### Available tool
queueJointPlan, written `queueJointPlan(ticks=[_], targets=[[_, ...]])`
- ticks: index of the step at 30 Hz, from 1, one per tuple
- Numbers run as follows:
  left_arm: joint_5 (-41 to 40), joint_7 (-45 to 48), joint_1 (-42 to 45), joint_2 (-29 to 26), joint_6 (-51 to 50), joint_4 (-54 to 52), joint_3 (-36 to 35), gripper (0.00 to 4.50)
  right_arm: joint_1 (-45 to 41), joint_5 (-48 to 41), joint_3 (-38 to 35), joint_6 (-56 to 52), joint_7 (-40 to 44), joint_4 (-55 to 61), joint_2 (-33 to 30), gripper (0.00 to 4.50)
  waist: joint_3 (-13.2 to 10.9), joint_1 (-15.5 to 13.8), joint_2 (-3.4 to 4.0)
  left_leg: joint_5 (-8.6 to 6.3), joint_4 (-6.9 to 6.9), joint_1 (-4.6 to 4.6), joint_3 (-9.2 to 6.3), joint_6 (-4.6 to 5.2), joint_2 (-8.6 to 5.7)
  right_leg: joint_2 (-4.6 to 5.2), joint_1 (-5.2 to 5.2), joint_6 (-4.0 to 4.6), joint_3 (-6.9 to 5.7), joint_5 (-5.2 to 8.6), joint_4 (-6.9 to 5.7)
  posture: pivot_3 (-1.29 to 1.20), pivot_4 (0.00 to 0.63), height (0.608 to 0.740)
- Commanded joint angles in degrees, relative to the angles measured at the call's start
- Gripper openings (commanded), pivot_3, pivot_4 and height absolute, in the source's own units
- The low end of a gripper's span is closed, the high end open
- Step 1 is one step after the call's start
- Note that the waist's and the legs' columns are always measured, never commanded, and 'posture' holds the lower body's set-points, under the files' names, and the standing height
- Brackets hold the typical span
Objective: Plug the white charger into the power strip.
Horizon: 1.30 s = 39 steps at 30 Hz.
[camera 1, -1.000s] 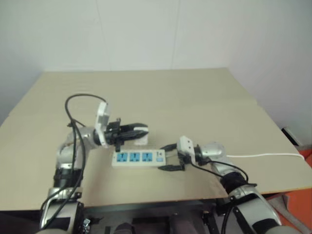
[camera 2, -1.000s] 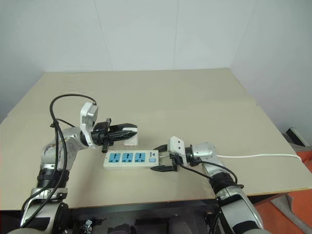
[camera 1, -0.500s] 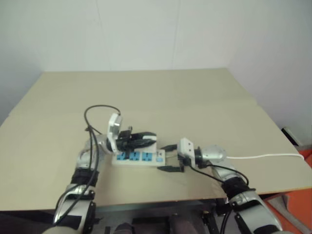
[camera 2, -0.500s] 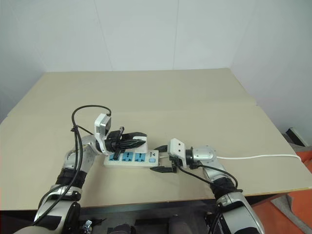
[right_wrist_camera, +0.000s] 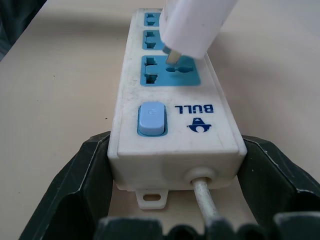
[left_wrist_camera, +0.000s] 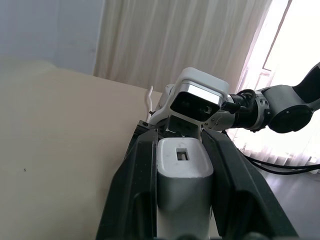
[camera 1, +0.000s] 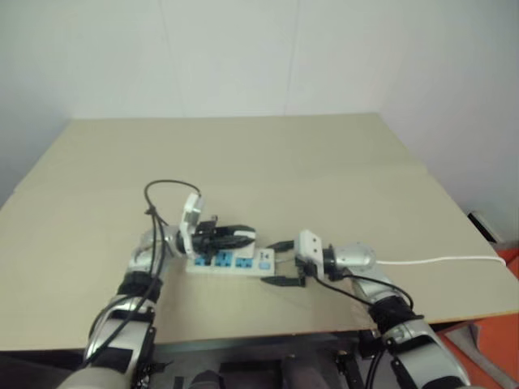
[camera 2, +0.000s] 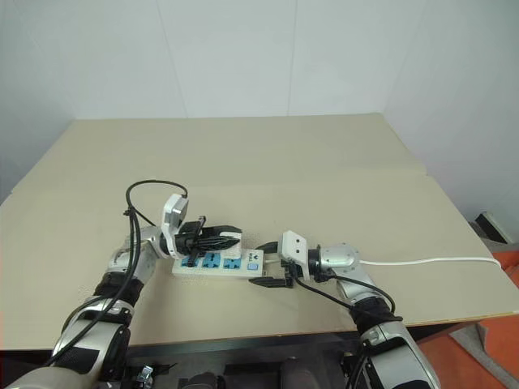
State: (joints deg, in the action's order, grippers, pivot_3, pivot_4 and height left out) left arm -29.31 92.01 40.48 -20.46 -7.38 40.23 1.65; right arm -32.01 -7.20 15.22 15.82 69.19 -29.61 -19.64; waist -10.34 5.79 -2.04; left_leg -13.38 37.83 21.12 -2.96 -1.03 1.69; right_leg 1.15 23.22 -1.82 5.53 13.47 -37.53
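The power strip lies on the table with three blue socket faces and a blue end switch. My right gripper straddles the switch end, one black finger on each side, shut on the power strip. My left gripper comes in from the left, shut on the white charger. In the right wrist view the white charger hangs tilted over the strip. Its metal prong touches the upper edge of the socket nearest the switch.
The strip's thin white cord runs right across the tan table to its right edge. An orange object sits on the floor beyond the table's front right corner. The table's front edge is crossed by both arms.
My left gripper has carried the white charger down towards the socket nearest the switch. The right gripper has kept still.
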Motion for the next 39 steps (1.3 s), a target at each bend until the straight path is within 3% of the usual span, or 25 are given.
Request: queueJointPlan(ticks=[1,16,31,39], targets=[[-0.45,0.49,1.96,0.60,-0.06,0.14,-0.30,1.01,1.19,1.95,1.53,-0.76,-1.24,0.24,0.99,3.45,0.00,0.04,0.00,0.00,0.00,0.00,0.00,0.00,0.00,0.00,0.00,-0.06,0.00,0.03,0.00,0.00,0.150,0.740],[-2.70,0.49,0.98,-4.13,-0.30,-0.08,4.94,1.01,1.67,2.78,1.84,-0.20,-2.19,0.37,0.81,3.45,0.00,0.11,0.00,0.00,-0.01,-0.01,0.00,0.00,0.01,-0.01,0.00,-0.23,0.01,0.14,0.01,0.00,0.150,0.740],[-1.92,0.49,-1.67,-1.57,2.68,0.21,3.34,1.01,1.00,3.16,1.58,0.77,-2.74,-0.81,1.68,3.45,0.10,0.12,0.01,0.00,-0.03,-0.04,0.02,0.00,0.02,-0.03,-0.01,-0.25,0.03,0.16,0.01,0.00,0.150,0.740],[-3.73,0.49,-2.51,-5.22,6.71,-2.09,9.30,1.01,1.22,3.27,1.33,1.61,-2.87,-0.79,1.81,3.45,0.10,0.31,0.01,0.00,-0.07,-0.04,0.02,0.00,0.04,-0.03,-0.01,-0.25,0.04,0.17,0.03,0.00,0.150,0.740]])
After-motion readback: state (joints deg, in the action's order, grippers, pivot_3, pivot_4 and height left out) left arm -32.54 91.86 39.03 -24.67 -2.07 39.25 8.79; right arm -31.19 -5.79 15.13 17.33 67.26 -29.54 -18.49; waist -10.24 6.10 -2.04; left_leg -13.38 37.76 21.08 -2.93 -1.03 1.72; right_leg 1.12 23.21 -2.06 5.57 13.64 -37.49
